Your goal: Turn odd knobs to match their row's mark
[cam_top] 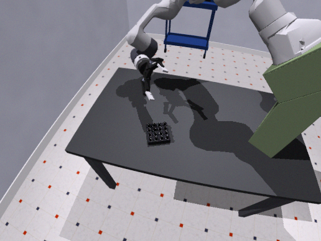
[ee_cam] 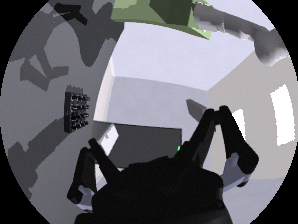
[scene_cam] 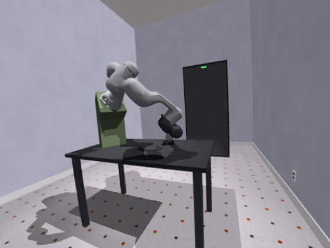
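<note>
A white, multi-jointed robot arm [cam_top: 146, 23] reaches down from the top of the overhead view, its black two-fingered end effector [cam_top: 154, 83] spread fully apart and grasping nothing, hanging above the far part of a dark, glossy rectangular desk [cam_top: 102, 130]. One white-tipped finger [cam_top: 150, 95] points toward the centre of the frame, the other juts toward the upper right. Just below centre-left in that view sits the small black square knob box [cam_top: 158, 133], flat on the desk, its sixteen knobs in a four-by-four grid; the white pointer lines are too small to read. The box lies well apart from the end effector, toward the lower part of the frame.

In the side view the arm arches from a green slanted pedestal [scene_cam: 111, 123] at left of centre down toward the desk's middle, where the knob box [scene_cam: 168, 142] shows as a small dark shape below the wrist. A dark door [scene_cam: 206, 108] stands behind.

The wrist view shows the box [ee_cam: 77, 111] at the left edge, with both open fingers framing the lower half. A blue metal shelf cart [cam_top: 186, 40] stands on the tiled floor [cam_top: 62, 202] at the top of the overhead view.
</note>
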{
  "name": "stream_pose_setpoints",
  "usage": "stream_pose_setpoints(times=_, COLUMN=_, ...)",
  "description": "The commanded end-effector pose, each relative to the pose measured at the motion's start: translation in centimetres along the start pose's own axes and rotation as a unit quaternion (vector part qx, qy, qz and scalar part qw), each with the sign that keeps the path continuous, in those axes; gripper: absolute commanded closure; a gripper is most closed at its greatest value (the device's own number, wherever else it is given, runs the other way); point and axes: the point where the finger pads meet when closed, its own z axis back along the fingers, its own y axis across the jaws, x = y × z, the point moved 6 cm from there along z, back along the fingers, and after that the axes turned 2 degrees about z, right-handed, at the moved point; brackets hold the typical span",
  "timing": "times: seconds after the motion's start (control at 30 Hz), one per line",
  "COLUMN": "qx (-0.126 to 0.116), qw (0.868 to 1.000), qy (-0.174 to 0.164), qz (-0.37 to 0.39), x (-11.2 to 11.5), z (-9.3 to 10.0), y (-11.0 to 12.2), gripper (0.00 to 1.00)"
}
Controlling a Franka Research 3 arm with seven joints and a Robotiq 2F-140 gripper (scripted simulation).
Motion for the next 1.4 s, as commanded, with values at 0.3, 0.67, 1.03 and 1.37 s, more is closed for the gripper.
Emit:
stream_pose_setpoints(times=0.3, qx=-0.007, qw=0.997, qy=0.047, qz=0.066, x=1.0, z=1.4, y=0.2, gripper=0.0)
stream_pose_setpoints(times=0.67, qx=-0.011, qw=0.991, qy=0.08, qz=0.106, x=1.9, z=2.5, y=0.3, gripper=0.0)
stream_pose_setpoints(times=1.03, qx=-0.013, qw=0.988, qy=0.092, qz=0.121, x=2.2, z=3.0, y=0.4, gripper=0.0)
stream_pose_setpoints(times=1.37, qx=-0.017, qw=0.975, qy=0.136, qz=0.176, x=3.6, z=4.6, y=0.7, gripper=0.0)
